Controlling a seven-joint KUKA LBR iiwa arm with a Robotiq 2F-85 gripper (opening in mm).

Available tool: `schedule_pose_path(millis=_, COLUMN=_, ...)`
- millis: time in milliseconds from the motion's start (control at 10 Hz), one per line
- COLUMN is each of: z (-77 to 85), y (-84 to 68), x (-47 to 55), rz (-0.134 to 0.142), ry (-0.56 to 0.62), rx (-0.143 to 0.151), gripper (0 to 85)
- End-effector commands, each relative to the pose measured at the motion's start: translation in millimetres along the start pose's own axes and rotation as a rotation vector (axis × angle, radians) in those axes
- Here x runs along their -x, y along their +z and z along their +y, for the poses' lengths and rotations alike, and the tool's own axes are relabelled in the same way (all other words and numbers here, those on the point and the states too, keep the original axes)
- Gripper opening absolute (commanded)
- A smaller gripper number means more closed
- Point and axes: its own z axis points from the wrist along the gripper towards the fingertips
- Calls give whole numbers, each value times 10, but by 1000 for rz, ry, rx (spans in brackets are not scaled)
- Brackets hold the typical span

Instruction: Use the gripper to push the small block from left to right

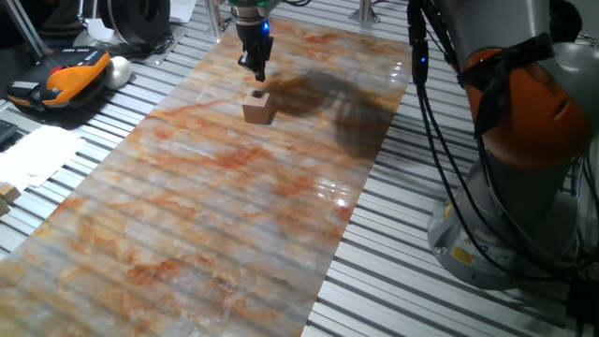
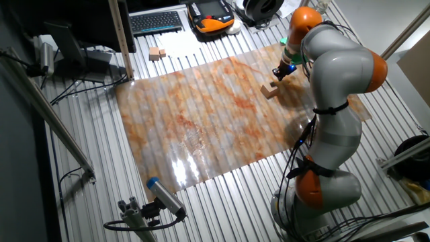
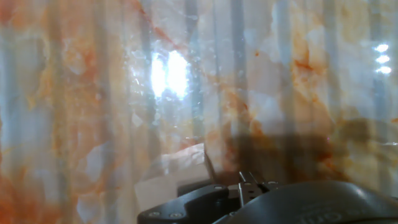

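While the small block (image 1: 258, 107) sits on the marbled orange-and-grey sheet (image 1: 215, 215), up toward its far end in one fixed view, the hand (image 1: 256, 69) hangs right above and behind it, fingertips close to the cube's top rear edge. Touching or just shy? Hard to call from here. The other fixed view puts the block (image 2: 269, 91) well in from the sheet's edge on the robot's side, with the hand (image 2: 281, 71) just beside it. Fingers look drawn close together, but whether they are fully clenched I cannot tell; nothing is grasped, that much reads clearly.

My read: this is the approach, the push itself not yet begun. Next move calls for the fingers to drop level with the block's side, low enough to shove and not ride over the top, then sweep across.

Room to travel? Plenty of open sheet stretches in front of the block in one fixed view. Beyond the sheet's border lies the slatted metal tabletop (image 1: 412, 234), whose grooves could catch a sliding cube. An orange-and-black handheld device (image 1: 64, 77) lies well apart, off the sheet. The hand view is blurred and shows only the block's pale corner (image 3: 180, 165).
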Motion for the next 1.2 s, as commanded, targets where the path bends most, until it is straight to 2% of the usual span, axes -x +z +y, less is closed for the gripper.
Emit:
schedule_pose_path(millis=0, z=7, y=24, x=-11, rz=6, ry=4, rx=9, gripper=0)
schedule_pose_path(millis=500, z=137, y=164, x=-41, rz=28, ry=24, rx=29, gripper=0)
schedule_pose_path(millis=1100, z=242, y=266, x=-68, rz=34, ry=59, rx=62, gripper=0)
